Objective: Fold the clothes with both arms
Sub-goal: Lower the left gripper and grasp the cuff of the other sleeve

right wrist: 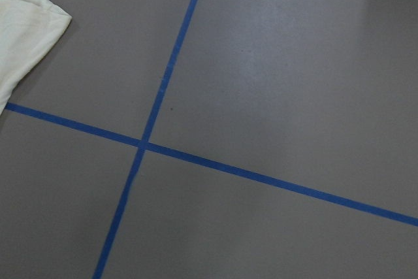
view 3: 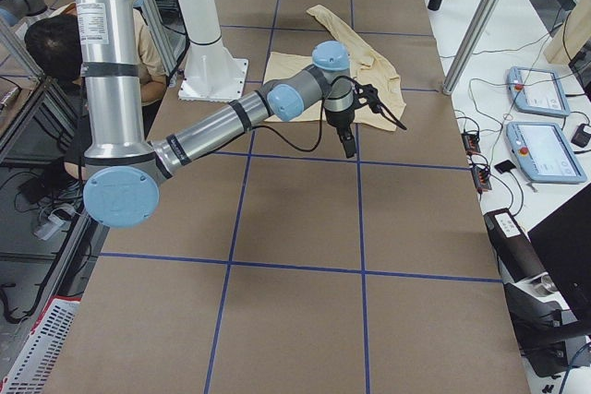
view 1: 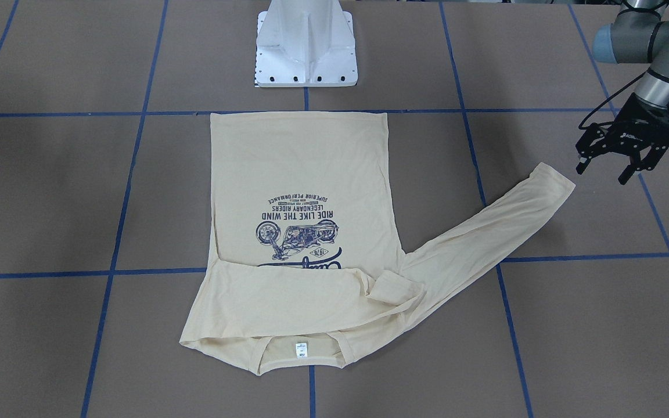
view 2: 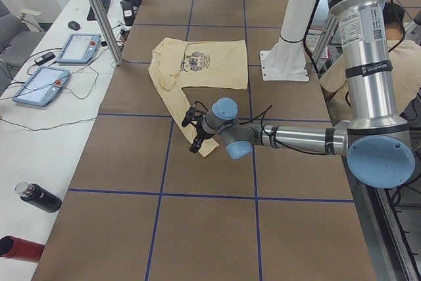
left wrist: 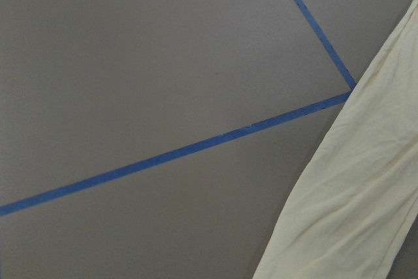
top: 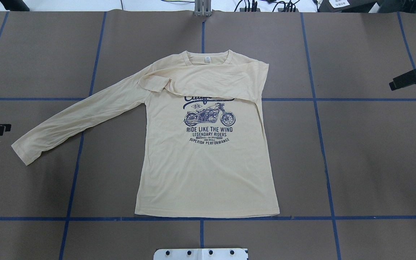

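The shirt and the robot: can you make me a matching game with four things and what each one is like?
Things:
1. left pincer
2. sleeve beside the left pincer
3. other sleeve
4. neck label

What it is like:
A. white
B. folded across the shirt
C. open
D. stretched out straight

Pairs: 1-C, 2-D, 3-B, 4-A

Cream-yellow T-shirt (top: pixel 208 180) (navy print (top: pixel 209 122)); brown table (top: pixel 374 162), blue lines (top: pixel 374 217).
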Robot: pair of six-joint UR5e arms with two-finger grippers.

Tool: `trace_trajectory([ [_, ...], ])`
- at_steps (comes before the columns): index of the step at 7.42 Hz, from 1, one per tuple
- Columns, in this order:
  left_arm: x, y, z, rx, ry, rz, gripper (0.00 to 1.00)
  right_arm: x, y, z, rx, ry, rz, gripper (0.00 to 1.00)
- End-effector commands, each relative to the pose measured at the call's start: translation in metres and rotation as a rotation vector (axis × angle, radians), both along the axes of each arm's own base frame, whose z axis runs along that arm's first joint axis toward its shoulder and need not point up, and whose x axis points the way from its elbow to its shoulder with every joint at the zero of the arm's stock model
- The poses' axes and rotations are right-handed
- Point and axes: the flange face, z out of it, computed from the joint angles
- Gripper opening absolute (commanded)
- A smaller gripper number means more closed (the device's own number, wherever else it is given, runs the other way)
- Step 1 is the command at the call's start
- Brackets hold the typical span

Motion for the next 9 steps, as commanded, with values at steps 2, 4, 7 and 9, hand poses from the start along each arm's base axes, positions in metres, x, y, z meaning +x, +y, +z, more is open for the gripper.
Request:
trace_trajectory([
  [2,0.022,0.006,0.026,-0.011,-0.015,0.014,0.74,0.016,0.008,0.016,-0.002,0.001,-0.005,1.0],
  [4,0.031,0.01,0.033,-0.019,-0.022,0.036,0.57,0.016,0.008,0.016,-0.002,0.001,-0.005,1.0],
  [7,0.044,0.008,0.037,-0.022,-0.025,0.057,0.57,0.016,0.007,0.017,-0.003,0.004,-0.003,1.0],
  [9,0.05,0.002,0.042,-0.025,-0.03,0.059,0.55,0.016,0.007,0.017,-0.002,0.005,-0.002,1.0],
])
